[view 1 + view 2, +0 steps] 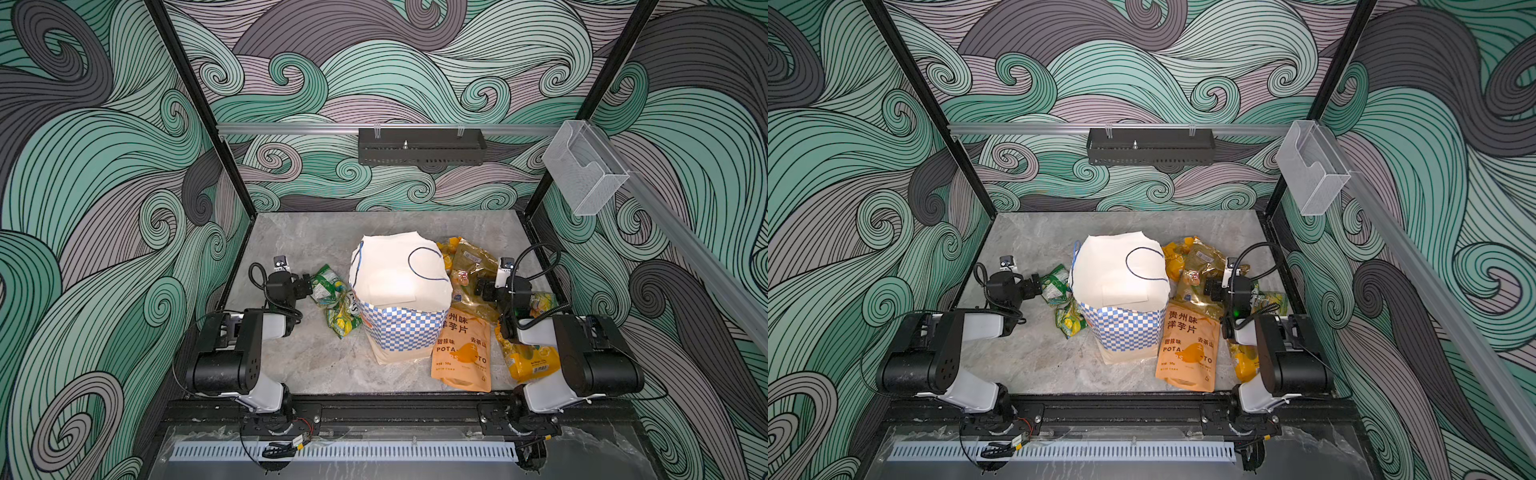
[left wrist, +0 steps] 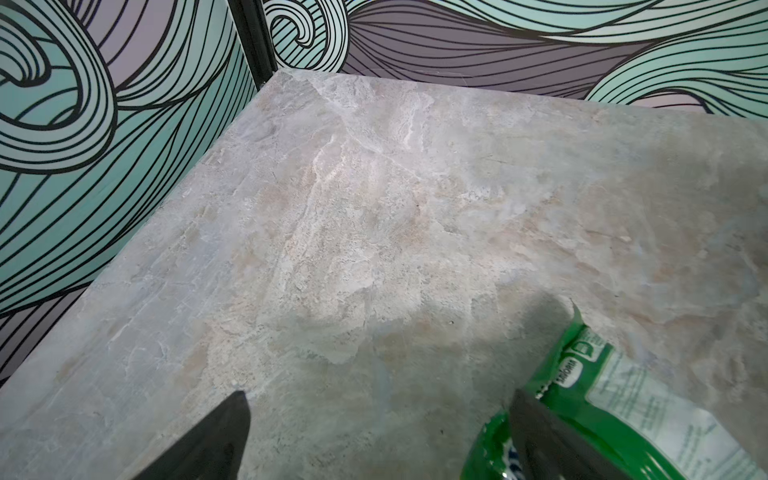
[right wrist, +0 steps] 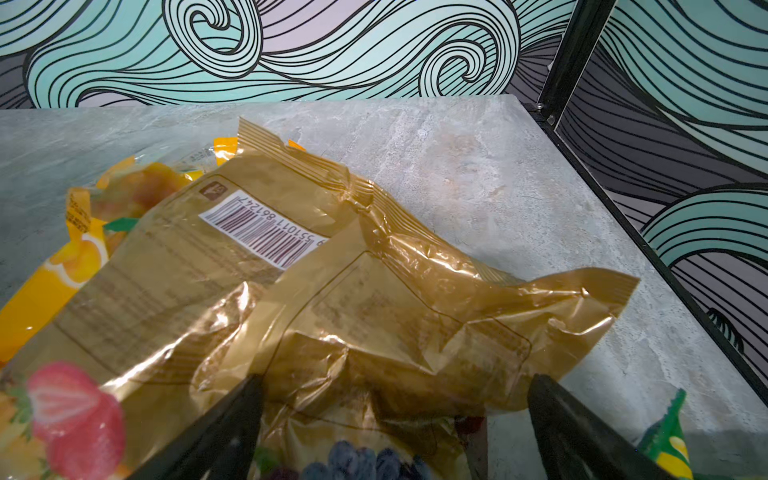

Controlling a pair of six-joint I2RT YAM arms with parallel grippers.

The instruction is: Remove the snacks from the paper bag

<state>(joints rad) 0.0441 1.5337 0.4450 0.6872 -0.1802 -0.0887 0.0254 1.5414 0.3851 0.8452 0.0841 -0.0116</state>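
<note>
though at full spread and empty, left pincer (image 2: 380, 401) beside a green packet (image 2: 602, 399), right pincer (image 3: 397, 382) over the golden-brown packet (image 3: 374, 291)

paper bag (image 1: 1125, 328) stands between scattered snack packets (image 1: 1187, 353).

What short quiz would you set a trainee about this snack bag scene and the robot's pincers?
1. True or false: the right pincer is shut.
2. In both top views, where does the orange POTATO pouch lie relative to the paper bag? A left; B right; C inside.
3. Short answer: what does the left pincer hold?
Key: 1 false, it stands open. 2 B. 3 nothing; it stands open too.
</note>
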